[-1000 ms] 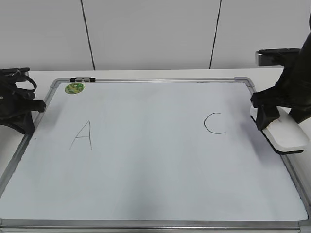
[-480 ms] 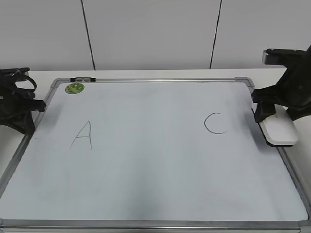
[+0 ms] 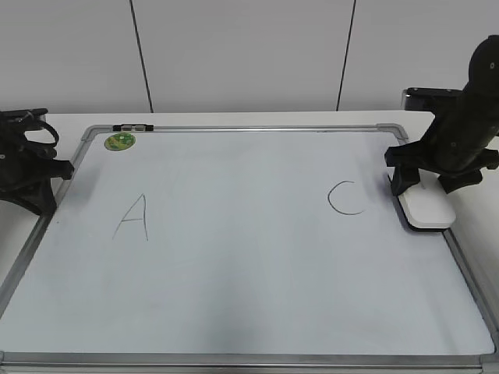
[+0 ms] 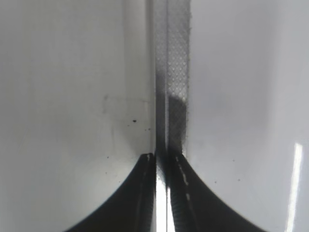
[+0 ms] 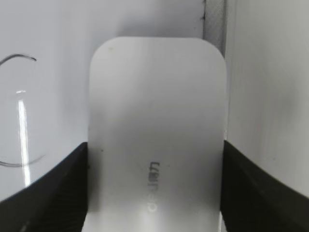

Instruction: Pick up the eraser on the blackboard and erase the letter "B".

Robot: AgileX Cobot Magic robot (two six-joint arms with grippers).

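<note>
1. The right gripper (image 3: 421,185) is gripping the eraser (image 3: 426,209) across its two long sides; in the right wrist view the dark fingers (image 5: 53,188) are pressing against both edges of the white block (image 5: 157,140).

2. The eraser is sitting at the right edge of the blackboard (image 3: 257,360), just beside the frame and next to the letter "C" (image 3: 344,198). I cannot tell whether its dark underside is touching the surface or hovering just above it.

3. Progress looks nearly complete: between the letter "A" (image 3: 132,218) and the "C" the board is showing bare, with no "B" visible anywhere. Judging from that gap, the erasing is already done.

4. What appears to be left is only setting the eraser down and letting go, if it is not resting already.

5. The left gripper (image 3: 31,175) is parking off the board's left edge, jaws drawn together with nothing between them; its wrist view is showing the fingertips (image 4: 161,162) meeting over the board's frame.

6. Containers: none are appearing in any view, so nothing is being held in one.
</note>
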